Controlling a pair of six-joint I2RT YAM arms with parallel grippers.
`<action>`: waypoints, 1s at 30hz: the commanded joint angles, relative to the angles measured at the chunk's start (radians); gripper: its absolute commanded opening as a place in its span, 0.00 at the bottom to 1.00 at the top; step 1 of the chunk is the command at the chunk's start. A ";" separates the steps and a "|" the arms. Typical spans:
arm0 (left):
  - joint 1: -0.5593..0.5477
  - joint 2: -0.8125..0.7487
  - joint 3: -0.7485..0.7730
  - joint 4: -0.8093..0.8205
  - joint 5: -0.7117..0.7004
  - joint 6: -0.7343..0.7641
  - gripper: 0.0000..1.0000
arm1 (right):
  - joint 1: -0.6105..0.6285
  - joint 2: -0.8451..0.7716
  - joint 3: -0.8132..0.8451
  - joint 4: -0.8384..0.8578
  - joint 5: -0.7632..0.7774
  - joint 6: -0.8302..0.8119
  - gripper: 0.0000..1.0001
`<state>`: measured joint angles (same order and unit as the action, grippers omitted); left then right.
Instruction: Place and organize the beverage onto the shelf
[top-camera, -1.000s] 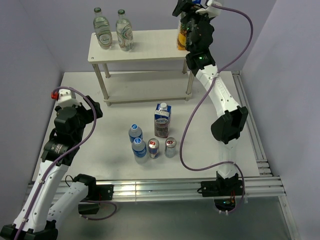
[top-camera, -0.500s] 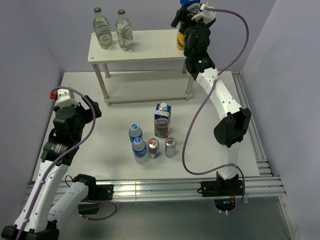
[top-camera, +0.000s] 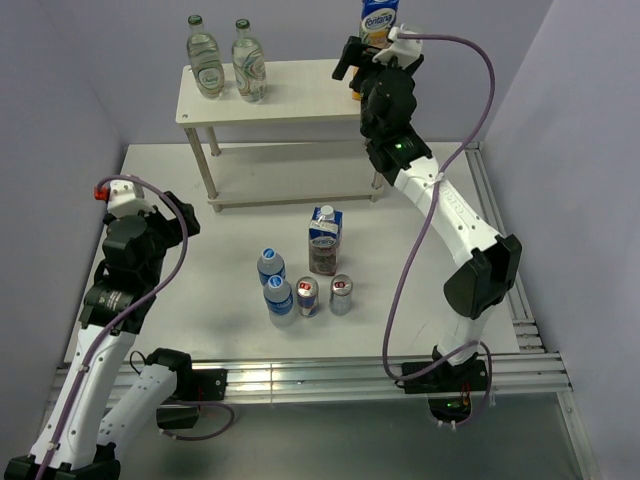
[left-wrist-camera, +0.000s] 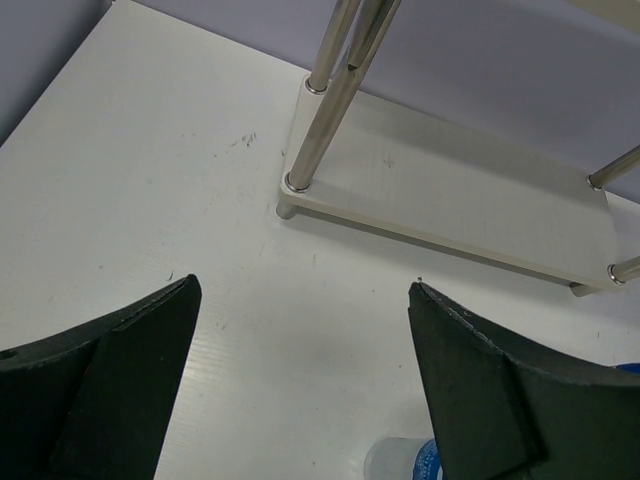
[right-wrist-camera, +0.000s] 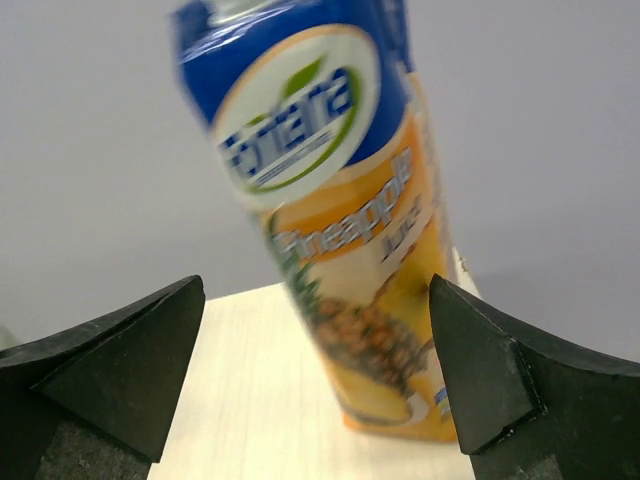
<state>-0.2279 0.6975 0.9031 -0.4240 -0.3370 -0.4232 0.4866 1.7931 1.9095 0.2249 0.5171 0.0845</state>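
The shelf (top-camera: 290, 95) stands at the back of the table. On its top board are two glass bottles (top-camera: 205, 55) (top-camera: 248, 62) at the left and a pineapple juice carton (top-camera: 378, 18) at the right end. My right gripper (top-camera: 356, 68) is open just in front of that carton. In the right wrist view the carton (right-wrist-camera: 340, 200) is blurred and stands beyond my right gripper (right-wrist-camera: 315, 285), clear of both fingers. My left gripper (top-camera: 180, 228) hangs open over the table's left side. The left wrist view has my left gripper (left-wrist-camera: 300, 285) facing the shelf's lower board (left-wrist-camera: 450, 200), with nothing in it.
In the middle of the table stand a blue-and-white carton (top-camera: 323, 240), two small water bottles (top-camera: 271, 265) (top-camera: 279, 296) and two cans (top-camera: 307, 295) (top-camera: 342, 293). One bottle's cap (left-wrist-camera: 405, 460) shows below my left fingers. Metal rails (top-camera: 500, 250) run along the table's right and near edges.
My right gripper has drawn back and down from the pineapple carton, which now stands free on the shelf. The left arm has shifted slightly left.
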 joint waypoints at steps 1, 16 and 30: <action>0.007 -0.016 0.005 0.030 0.015 0.001 0.91 | 0.043 -0.086 -0.030 0.051 0.034 -0.037 1.00; 0.007 -0.027 0.007 0.031 0.006 -0.005 0.91 | 0.286 -0.457 -0.395 -0.089 0.354 0.031 1.00; 0.007 -0.042 0.013 0.025 0.027 -0.006 0.91 | 0.452 -0.586 -0.716 -0.751 0.037 0.658 1.00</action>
<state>-0.2276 0.6773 0.9031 -0.4259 -0.3210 -0.4309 0.9306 1.1679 1.2091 -0.4301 0.6262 0.6258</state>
